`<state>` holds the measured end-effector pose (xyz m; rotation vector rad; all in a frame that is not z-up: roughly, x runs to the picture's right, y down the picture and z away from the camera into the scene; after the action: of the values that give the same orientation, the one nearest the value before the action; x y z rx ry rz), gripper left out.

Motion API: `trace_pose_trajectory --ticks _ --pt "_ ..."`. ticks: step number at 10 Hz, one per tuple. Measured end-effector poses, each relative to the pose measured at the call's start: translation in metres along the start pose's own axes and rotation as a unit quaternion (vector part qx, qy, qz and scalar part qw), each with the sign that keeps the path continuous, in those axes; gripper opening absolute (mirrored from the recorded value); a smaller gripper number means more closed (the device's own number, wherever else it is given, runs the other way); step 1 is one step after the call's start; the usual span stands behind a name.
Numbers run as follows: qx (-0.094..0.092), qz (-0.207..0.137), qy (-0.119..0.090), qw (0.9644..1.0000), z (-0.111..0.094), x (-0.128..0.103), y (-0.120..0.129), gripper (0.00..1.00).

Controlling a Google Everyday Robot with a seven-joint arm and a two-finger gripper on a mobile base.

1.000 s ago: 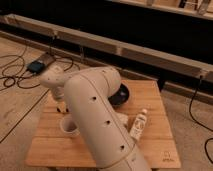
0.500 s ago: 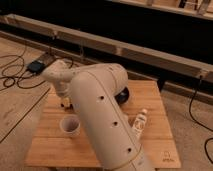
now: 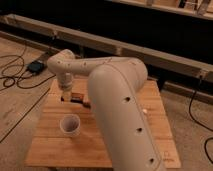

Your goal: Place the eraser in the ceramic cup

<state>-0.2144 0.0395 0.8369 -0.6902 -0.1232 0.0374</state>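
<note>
The ceramic cup (image 3: 70, 125) is small, round and pale. It stands upright on the wooden table (image 3: 55, 147), left of centre. The eraser (image 3: 76, 96), a small black block with an orange-brown part, is held in my gripper above the table's back left, beyond the cup. My gripper (image 3: 65, 94) hangs down from the white arm (image 3: 117, 100) and holds the eraser near its left end, well above the table top. The arm's big segment hides the middle and right of the table.
A small white piece of an object (image 3: 144, 111) peeks out at the arm's right edge. A dark box (image 3: 36, 66) and cables (image 3: 15, 80) lie on the floor at left. A long metal rail (image 3: 150, 52) runs behind the table. A cable (image 3: 196, 107) lies at right.
The arm has swung to the right, so the cup stands in full view. The gripper has moved up at the table's back left, holding the eraser.
</note>
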Motion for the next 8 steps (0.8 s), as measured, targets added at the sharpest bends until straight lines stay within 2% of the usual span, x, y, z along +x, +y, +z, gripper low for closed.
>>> trace_pose_trajectory --ticks 3,5,8 --pt "-0.004 0.009 -0.057 0.9983 -0.054 -0.001 0.034 0.00" --pt "-0.014 0.014 -0.085 0.9962 -0.072 -0.001 0.059 0.00" --pt "-0.039 0.016 -0.129 0.9907 -0.090 -0.008 0.107 0.00"
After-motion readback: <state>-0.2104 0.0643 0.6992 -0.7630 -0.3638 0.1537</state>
